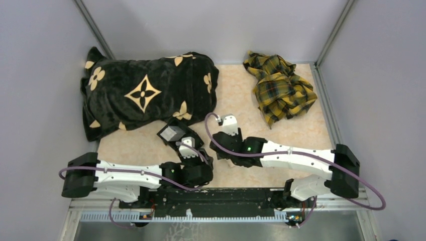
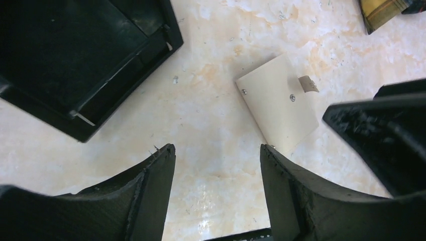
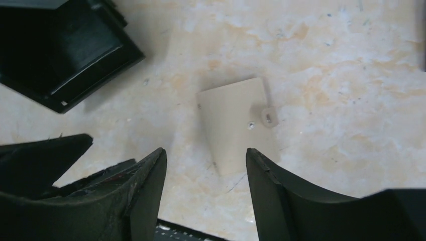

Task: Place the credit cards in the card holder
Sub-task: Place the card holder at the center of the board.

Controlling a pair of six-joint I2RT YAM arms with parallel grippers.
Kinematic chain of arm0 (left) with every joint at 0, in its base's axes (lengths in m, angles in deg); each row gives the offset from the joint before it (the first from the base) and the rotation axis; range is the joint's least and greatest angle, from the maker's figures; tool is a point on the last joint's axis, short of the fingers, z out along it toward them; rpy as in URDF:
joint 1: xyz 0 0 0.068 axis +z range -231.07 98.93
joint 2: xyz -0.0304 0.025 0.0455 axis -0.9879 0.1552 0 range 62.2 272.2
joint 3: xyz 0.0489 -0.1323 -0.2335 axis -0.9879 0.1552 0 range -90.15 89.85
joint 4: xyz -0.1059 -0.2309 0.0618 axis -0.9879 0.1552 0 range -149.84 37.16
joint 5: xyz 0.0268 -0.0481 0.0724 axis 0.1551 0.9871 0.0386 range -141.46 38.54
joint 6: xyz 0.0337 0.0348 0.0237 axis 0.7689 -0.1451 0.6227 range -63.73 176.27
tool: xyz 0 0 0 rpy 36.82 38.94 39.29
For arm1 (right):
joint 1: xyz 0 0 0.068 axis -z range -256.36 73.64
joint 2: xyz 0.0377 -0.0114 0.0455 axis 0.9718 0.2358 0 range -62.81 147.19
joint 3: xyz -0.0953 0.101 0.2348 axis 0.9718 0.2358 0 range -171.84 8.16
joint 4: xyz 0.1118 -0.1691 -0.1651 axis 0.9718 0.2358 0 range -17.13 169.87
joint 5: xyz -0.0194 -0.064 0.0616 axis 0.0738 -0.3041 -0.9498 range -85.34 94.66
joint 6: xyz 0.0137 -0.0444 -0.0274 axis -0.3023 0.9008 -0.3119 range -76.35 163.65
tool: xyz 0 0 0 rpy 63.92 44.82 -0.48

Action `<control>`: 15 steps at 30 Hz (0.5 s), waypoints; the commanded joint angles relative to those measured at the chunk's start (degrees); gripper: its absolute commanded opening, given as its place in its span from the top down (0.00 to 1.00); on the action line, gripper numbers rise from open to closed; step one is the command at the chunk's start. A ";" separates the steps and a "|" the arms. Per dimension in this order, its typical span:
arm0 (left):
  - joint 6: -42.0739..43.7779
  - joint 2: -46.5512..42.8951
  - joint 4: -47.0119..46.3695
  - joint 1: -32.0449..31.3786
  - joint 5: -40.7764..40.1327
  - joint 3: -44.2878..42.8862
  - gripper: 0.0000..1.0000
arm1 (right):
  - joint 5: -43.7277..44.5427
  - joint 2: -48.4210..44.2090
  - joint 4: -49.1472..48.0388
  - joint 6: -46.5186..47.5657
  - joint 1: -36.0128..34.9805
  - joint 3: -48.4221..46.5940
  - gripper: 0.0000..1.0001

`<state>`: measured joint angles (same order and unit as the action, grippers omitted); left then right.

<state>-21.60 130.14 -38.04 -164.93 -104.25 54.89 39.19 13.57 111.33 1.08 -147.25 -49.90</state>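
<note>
On the marbled beige table, the card holder lies flat and shut, a pale tan square with its small closing tab and snap on the edge that faces right in the right wrist view. It sits just ahead of the right hand, whose two dark fingers stand spread apart with nothing between them, so this hand is released. The holder's near corner reaches down into the gap between those fingertips, closer to the finger on the right side of that view, and whether it touches that finger cannot be told.

From the left wrist view, the card holder lies ahead and to the right of the left hand, its near corner just at the tip of the right-side finger. This hand is also released, its fingers wide and empty. One dark finger of the right hand hangs just beside the holder's far side, so the holder lies between the two hands.

A black rectangular tray rests well to the left of the holder. Farther back on the table lie a black blanket with tan flower motifs and a crumpled yellow plaid cloth
</note>
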 commanded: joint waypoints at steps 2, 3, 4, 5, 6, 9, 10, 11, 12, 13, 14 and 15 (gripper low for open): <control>8.95 4.44 -11.13 0.09 -1.13 -3.14 0.31 | 0.66 -4.01 -4.09 4.06 5.12 5.12 0.42; 10.57 5.24 -12.93 0.28 -0.66 -3.53 0.31 | 0.30 -4.45 -4.43 4.94 5.87 5.64 0.43; 12.08 5.87 -14.86 0.75 0.21 -3.69 0.31 | -0.08 -4.74 -4.78 5.86 6.53 6.08 0.44; 13.81 6.52 -17.21 1.63 2.00 -3.66 0.31 | -0.29 -4.87 -4.95 6.62 7.05 6.33 0.44; 15.63 7.14 -20.02 2.86 4.32 -3.44 0.31 | -0.45 -5.00 -5.03 7.38 7.42 6.59 0.44; 18.75 9.42 -25.77 6.31 11.09 -3.13 0.31 | -1.02 -5.10 -5.36 9.41 8.18 6.81 0.44; 18.96 10.10 -26.58 7.25 12.15 -3.30 0.31 | -1.10 -5.13 -5.32 9.77 8.35 6.88 0.45; 19.07 10.94 -27.42 8.15 13.56 -3.19 0.31 | -1.31 -5.10 -5.44 10.22 8.67 6.99 0.45; 18.95 11.66 -28.54 9.24 15.44 -2.95 0.31 | -1.61 -4.98 -5.68 10.77 8.86 7.12 0.46; 18.64 12.23 -29.66 10.27 17.50 -2.51 0.31 | -1.87 -4.81 -5.86 11.24 9.06 7.32 0.46; 17.79 12.70 -30.84 11.17 19.50 -1.89 0.31 | -2.12 -4.53 -6.11 11.72 9.24 7.51 0.46; 17.04 13.12 -32.23 11.95 21.06 -1.03 0.32 | -2.42 -4.37 -6.38 12.10 9.35 7.67 0.47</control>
<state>-5.40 141.55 -62.15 -155.68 -92.27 52.93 37.66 10.40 107.86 9.87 -138.79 -42.82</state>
